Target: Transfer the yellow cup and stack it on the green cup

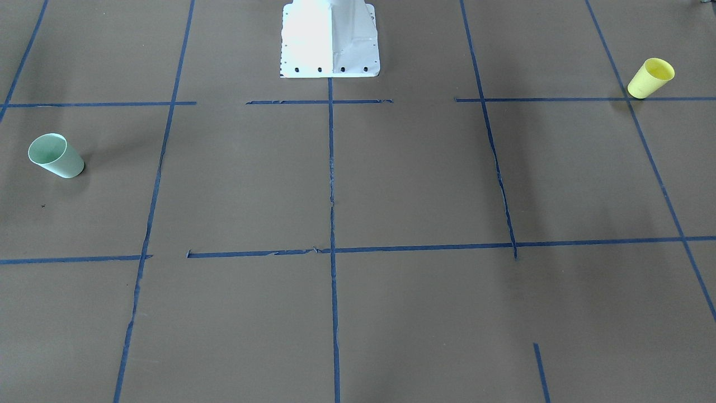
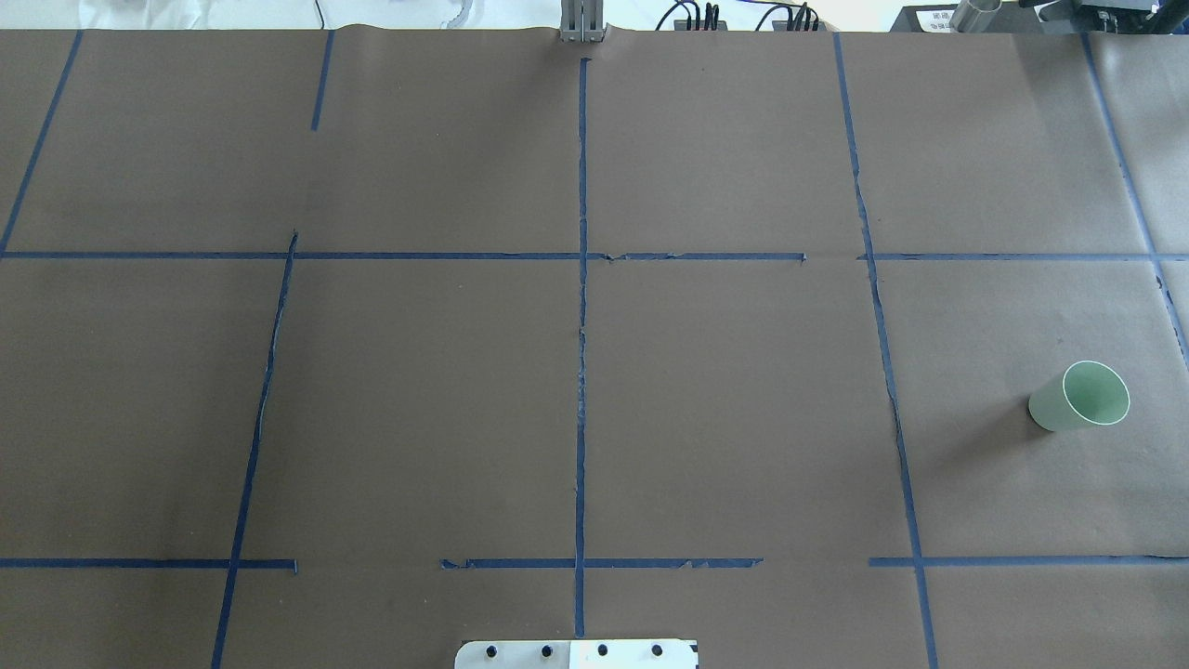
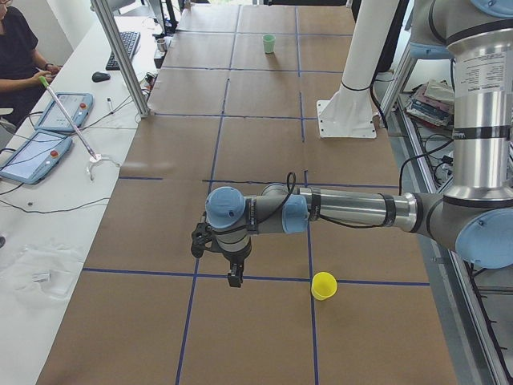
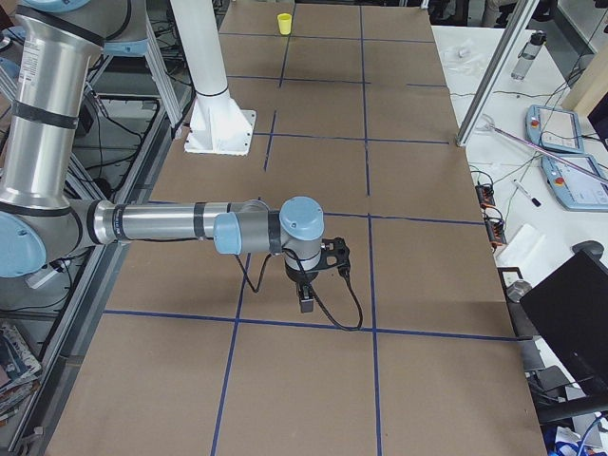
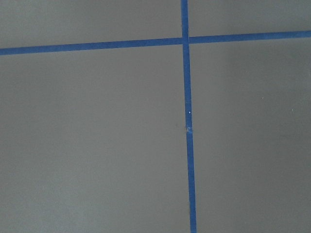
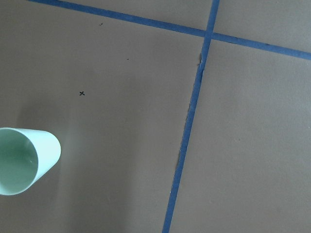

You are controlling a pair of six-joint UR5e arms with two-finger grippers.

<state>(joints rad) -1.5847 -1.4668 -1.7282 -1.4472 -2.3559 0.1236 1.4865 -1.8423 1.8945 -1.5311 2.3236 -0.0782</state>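
The yellow cup stands upright on the brown table, on the robot's left side, on a blue tape line. In the exterior left view the left gripper hangs above the table, to the left of the yellow cup and apart from it. The green cup stands upright on the robot's right side. The right gripper hovers above the table in the exterior right view; its wrist view has the green cup at the lower left edge. I cannot tell whether either gripper is open or shut.
Blue tape lines divide the brown table into squares. The white robot pedestal stands at the robot's edge. A side table with tablets, a metal post and a seated person lies beyond the far edge.
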